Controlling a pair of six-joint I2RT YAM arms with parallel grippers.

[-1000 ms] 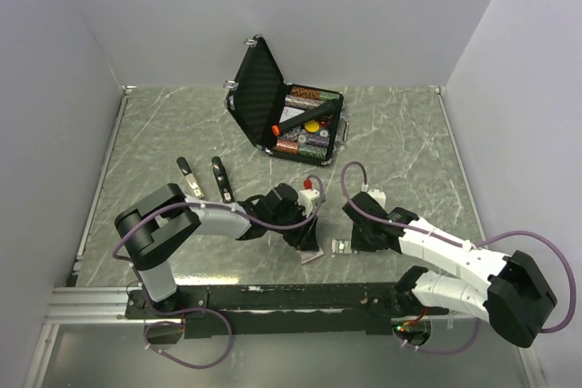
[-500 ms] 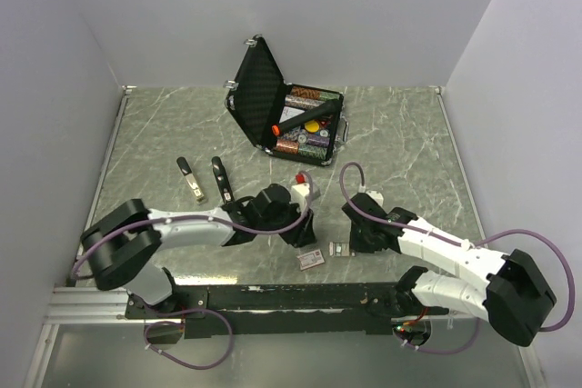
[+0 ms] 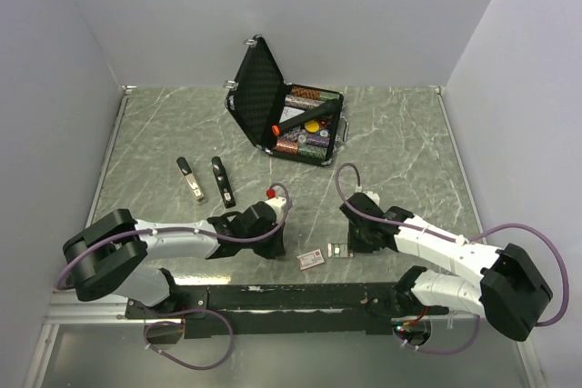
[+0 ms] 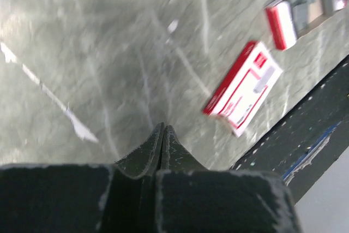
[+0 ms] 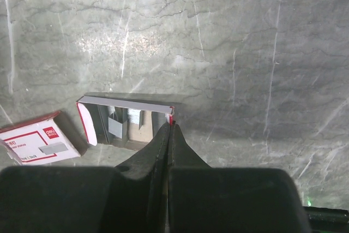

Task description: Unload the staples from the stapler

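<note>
Checking both wrists, I see the left gripper (image 4: 162, 135) pressed together on nothing over the marbled table (image 4: 82, 42). The right gripper (image 5: 170, 129) is likewise closed, its tip at the corner of the tray (image 5: 128, 102) holding staples (image 5: 117, 126). The stapler (image 3: 191, 181) lies well apart to the left, with pale walls around.

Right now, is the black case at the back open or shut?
Open: the case has its lid standing up, contents showing in the top view.
</note>
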